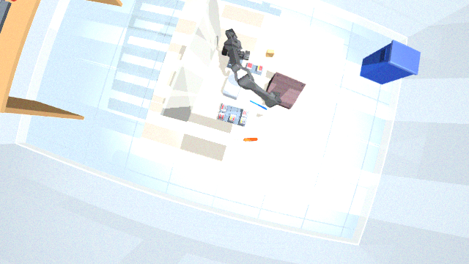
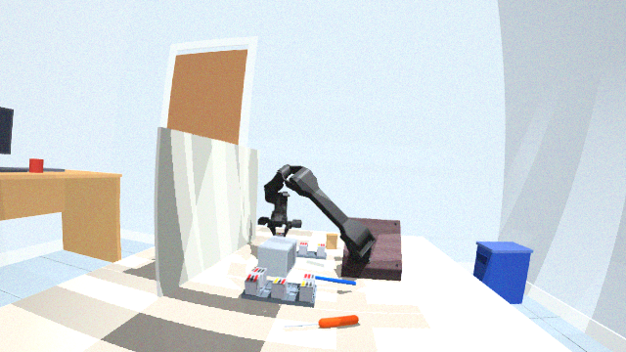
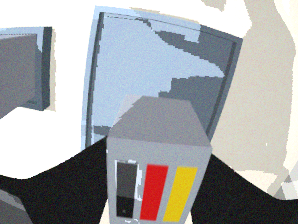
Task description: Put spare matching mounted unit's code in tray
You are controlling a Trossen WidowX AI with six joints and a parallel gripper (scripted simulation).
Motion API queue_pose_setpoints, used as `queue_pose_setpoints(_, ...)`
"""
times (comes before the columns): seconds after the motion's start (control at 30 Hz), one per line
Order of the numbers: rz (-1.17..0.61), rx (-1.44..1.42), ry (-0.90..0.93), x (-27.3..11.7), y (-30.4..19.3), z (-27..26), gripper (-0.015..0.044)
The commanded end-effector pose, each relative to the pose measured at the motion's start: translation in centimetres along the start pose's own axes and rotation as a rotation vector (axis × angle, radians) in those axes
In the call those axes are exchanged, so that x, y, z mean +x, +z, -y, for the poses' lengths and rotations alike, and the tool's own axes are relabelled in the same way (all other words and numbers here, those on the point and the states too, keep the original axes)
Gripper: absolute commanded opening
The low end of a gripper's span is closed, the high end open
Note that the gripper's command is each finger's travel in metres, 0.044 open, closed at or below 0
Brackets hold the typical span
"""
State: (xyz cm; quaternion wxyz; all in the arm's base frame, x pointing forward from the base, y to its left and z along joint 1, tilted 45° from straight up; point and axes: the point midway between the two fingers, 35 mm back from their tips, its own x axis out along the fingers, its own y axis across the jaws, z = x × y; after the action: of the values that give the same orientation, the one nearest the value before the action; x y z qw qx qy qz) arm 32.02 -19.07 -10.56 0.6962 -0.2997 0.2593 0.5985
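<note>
My gripper (image 2: 280, 234) (image 3: 153, 144) is shut on a grey unit (image 3: 159, 120) with black, red and yellow stripes. In the wrist view the unit overlaps the near end of the blue-grey tray (image 3: 135, 60); whether it touches the tray floor is hidden. The tray is mostly under the arm in the top view and behind a grey box in the exterior view. A small rack (image 2: 313, 255) (image 3: 46, 70) beside the tray bears two striped units. A larger rack (image 2: 293, 299) bears several striped units. The held unit's striped code is readable.
The grey box (image 1: 231, 88) (image 2: 276, 256) stands between the tray and the larger rack. A pale upright panel (image 2: 205, 210) is at the left. A blue stick (image 1: 258, 105) (image 2: 337, 280), an orange screwdriver (image 1: 250, 139) (image 2: 338, 321) and a tan block (image 1: 270, 53) (image 2: 332, 241) lie about.
</note>
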Motion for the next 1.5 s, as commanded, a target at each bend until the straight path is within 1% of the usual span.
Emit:
queue_pose_setpoints(0.0,0.005,0.004,-0.002,0.4,0.1,0.0,0.0000)
queue_pose_setpoints(0.87,0.007,0.003,-0.002,2.4,0.3,-0.2,0.0000)
queue_pose_setpoints(1.4,0.002,0.000,0.000,2.1,0.2,-0.2,0.0420)
queue_pose_setpoints(1.43,0.002,0.000,0.000,1.9,0.2,-0.2,0.0440)
queue_pose_setpoints(1.47,0.001,0.000,0.000,1.1,0.1,-0.1,0.0440)
